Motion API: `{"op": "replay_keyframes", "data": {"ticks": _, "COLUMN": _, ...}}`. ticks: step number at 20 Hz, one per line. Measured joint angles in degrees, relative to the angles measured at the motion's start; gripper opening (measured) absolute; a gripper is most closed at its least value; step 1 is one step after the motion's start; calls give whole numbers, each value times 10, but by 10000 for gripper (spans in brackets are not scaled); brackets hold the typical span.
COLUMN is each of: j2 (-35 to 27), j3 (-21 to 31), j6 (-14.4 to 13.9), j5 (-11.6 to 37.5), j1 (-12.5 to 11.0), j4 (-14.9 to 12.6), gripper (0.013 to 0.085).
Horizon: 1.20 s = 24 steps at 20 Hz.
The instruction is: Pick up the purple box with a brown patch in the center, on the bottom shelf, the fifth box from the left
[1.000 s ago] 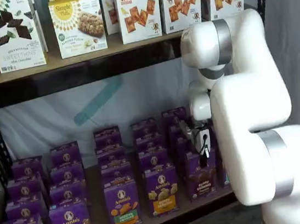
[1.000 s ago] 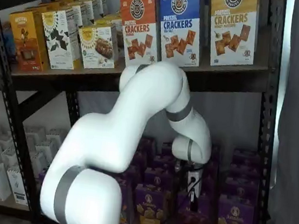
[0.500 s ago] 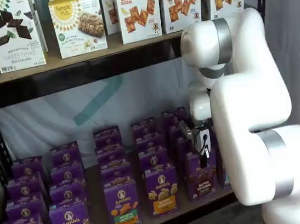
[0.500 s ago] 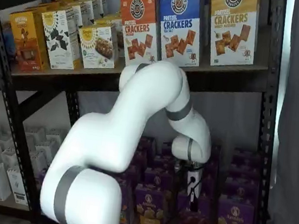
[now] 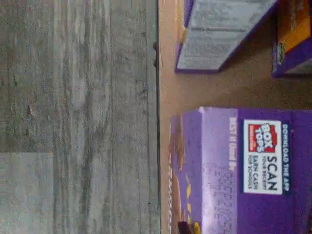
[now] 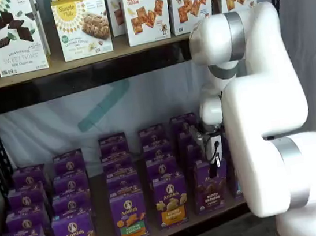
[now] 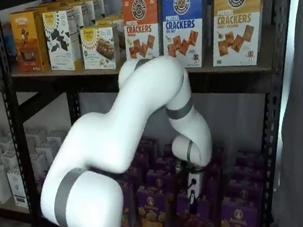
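1. A white robot arm [image 6: 262, 116] reaches into a black metal rack, its gripper [image 6: 213, 158] lowered over the front row of the bottom shelf [image 6: 178, 227]; in both shelf views the black fingers sit at the top of the purple box [image 6: 210, 188].
2. The purple box, a small upright Annie's carton with dark brown crackers and a brown band on its face, stands at the shelf's front edge, just right of a purple carton with a yellow-orange band [image 6: 170, 200].
3. The fingers are closed on the top of the purple box; no gap shows between finger and carton in either shelf view.
4. From the other side, the same box [image 7: 192, 225] sits between the yellow-banded carton [image 7: 151, 213] and a teal-banded carton [image 7: 236, 226].
5. The wrist view looks down on a purple carton top [image 5: 243, 165] printed "Box Tops", brown shelf board beside it and grey plank floor [image 5: 78, 117] beyond the edge.
6. Larger cracker boxes [image 6: 146, 10] line the shelf above.
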State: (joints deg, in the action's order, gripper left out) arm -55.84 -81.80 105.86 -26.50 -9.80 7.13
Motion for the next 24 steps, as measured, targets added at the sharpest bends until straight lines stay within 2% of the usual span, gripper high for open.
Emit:
{"op": "replay_keyframes", "data": {"ticks": 5, "j2": 38, "j3": 59, "j6": 26, "j5": 24, "j1": 5, "j4": 32, "gripper": 290}}
{"op": "replay_keyframes", "data": {"ticks": 12, "j2": 94, "j3": 151, "j6": 69, "j5": 81, "j1": 9, "j4": 79, "gripper": 290}}
{"op": "replay_keyframes", "data": {"ticks": 18, "j2": 170, "j3": 248, "j6": 100, "j5": 116, "j1": 9, "j4": 110, "gripper": 290}}
{"op": "replay_keyframes", "data": {"ticks": 20, "j2": 196, "j3": 275, "j6": 101, "j5": 117, "j1": 8, "j4": 109, "gripper": 290}}
{"op": "replay_keyframes", "data": {"ticks": 24, "j2": 251, "j3": 323, "j6": 64, "j5": 102, "j1": 2, "j4": 65, "gripper": 290}}
